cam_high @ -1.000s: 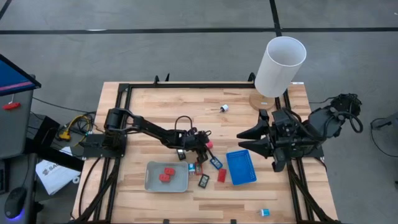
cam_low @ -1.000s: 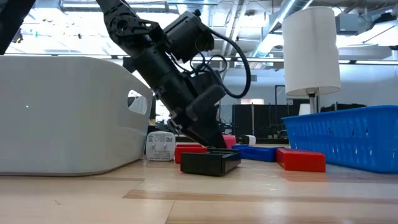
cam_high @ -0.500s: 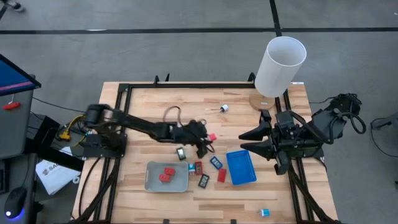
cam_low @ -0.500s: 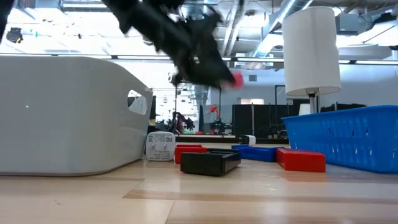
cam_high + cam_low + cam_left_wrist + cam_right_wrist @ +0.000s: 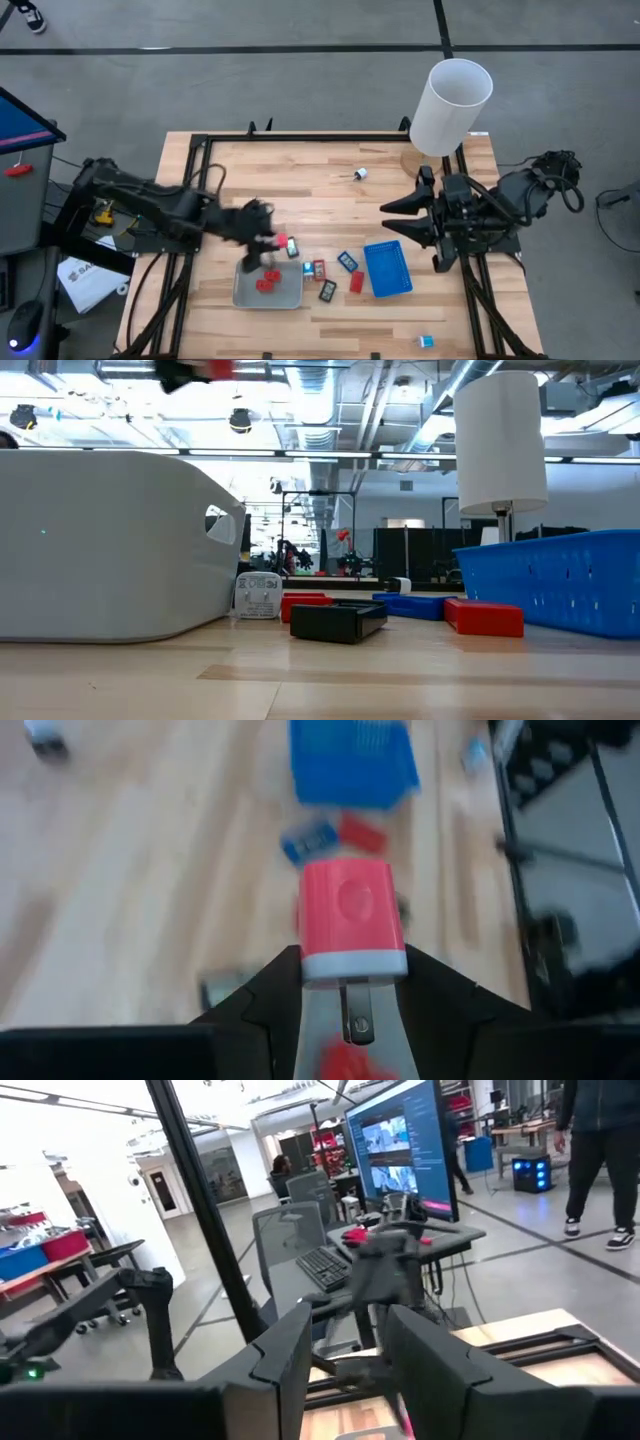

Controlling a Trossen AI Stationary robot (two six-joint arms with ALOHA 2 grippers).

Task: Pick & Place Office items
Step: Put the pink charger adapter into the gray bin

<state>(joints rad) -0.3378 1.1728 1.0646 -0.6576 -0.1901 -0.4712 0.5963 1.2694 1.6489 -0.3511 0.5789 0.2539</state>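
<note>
Your left gripper (image 5: 352, 982) is clamped on a red plug block (image 5: 352, 922), its white end and metal prong seated down between the fingers and its long axis running straight out from the gripper. In the overhead view that gripper (image 5: 268, 242) hangs over the desk (image 5: 330, 200) at the far edge of the grey tray (image 5: 243, 293), with the red block (image 5: 281, 242) showing at its tip.

What the next move turns on, as I judge it: the tray sits just below and a little nearer the front edge of the desk than the gripper, so the block has only a short way to travel, down and slightly toward the front. Two red pieces (image 5: 265, 280) already lie in the middle of that tray, so steer for the bare floor beside them rather than on top.

The rest of the office items lie apart on the desk between the grey tray and the blue tray (image 5: 387, 268): a black piece (image 5: 327, 290), a blue one (image 5: 347, 261), and a red block (image 5: 356, 282) just beside the blue tray. A small white bit (image 5: 361, 174) lies well apart near the back.

Your right gripper (image 5: 392, 221) waits beyond the blue tray, above the desk's right side. Its fingers (image 5: 283, 1355) stand apart and hold nothing. The left arm is plainly the nearer one to the grey tray.
</note>
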